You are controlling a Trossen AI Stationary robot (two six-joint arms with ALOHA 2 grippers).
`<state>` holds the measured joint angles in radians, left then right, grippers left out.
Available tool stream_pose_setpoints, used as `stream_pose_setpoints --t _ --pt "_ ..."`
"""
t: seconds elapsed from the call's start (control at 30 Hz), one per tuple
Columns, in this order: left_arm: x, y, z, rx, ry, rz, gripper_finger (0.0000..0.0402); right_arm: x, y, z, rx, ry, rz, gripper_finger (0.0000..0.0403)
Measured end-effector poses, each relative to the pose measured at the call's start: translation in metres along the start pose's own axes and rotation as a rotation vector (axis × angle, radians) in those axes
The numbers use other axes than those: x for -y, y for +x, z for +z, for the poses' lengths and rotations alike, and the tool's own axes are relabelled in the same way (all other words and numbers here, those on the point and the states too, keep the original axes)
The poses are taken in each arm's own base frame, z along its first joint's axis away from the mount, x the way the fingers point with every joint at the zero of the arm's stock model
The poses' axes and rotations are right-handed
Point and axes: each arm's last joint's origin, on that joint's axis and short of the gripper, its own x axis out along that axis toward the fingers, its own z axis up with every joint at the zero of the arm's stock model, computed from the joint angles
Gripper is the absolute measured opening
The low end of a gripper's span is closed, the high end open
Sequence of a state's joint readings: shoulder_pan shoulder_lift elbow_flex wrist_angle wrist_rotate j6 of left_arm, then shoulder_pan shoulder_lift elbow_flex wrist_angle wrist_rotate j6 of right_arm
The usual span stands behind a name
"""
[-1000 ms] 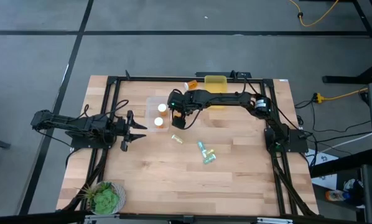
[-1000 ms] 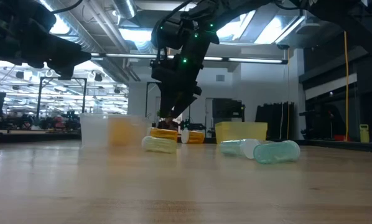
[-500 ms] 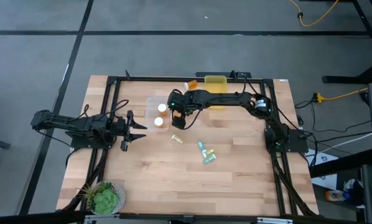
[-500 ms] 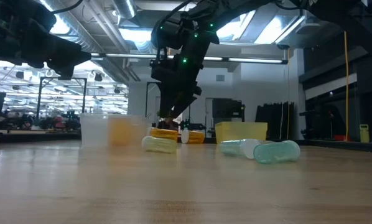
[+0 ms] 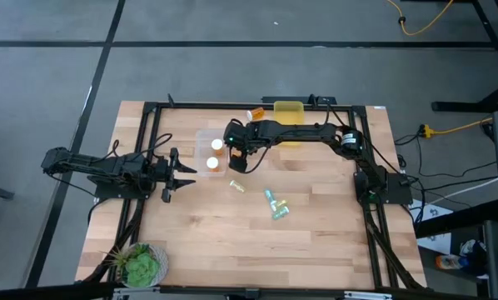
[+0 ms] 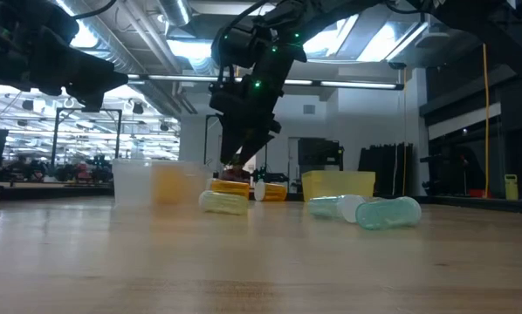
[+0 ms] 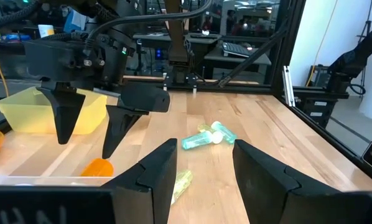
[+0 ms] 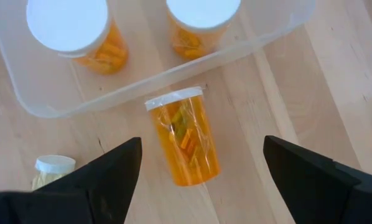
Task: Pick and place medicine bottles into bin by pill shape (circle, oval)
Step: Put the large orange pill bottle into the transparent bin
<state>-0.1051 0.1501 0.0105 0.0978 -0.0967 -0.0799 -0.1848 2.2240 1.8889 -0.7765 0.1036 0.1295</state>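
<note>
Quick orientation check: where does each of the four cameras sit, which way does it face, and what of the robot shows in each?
High: overhead, straight down; both arms, clear bin.
Low: tabletop height, facing the room; right gripper descending from above.
Left wrist: along the table; own open fingers, right arm beyond.
Right wrist: looking down; own open fingers astride the lying orange bottle.
Shared: that bottle shows in both wrist views.
</note>
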Motion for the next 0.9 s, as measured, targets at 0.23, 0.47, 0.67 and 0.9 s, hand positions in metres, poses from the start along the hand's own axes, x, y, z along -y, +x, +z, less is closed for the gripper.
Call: stream_pose_setpoints --t 0.23,0.47,0.67,0.9 --pt "0.0 0.0 0.0 0.0 0.0 0.0 0.0149 0.0 0.0001 0.0 0.0 0.0 0.0 0.0337" --pt "0.0 0.0 0.0 0.0 0.0 0.0 0.0149 0.0 0.0001 0.0 0.0 0.0 0.0 0.0337" --pt "0.0 0.0 0.0 0.0 0.003 0.0 0.0149 -0.0001 0.0001 -0.0004 -0.004 -0.004 0.003 0.0337" --pt "0.0 0.0 0.0 0.0 0.004 0.0 0.0149 -0.0018 0.0 -0.0014 -0.018 -0.075 0.066 0.0337"
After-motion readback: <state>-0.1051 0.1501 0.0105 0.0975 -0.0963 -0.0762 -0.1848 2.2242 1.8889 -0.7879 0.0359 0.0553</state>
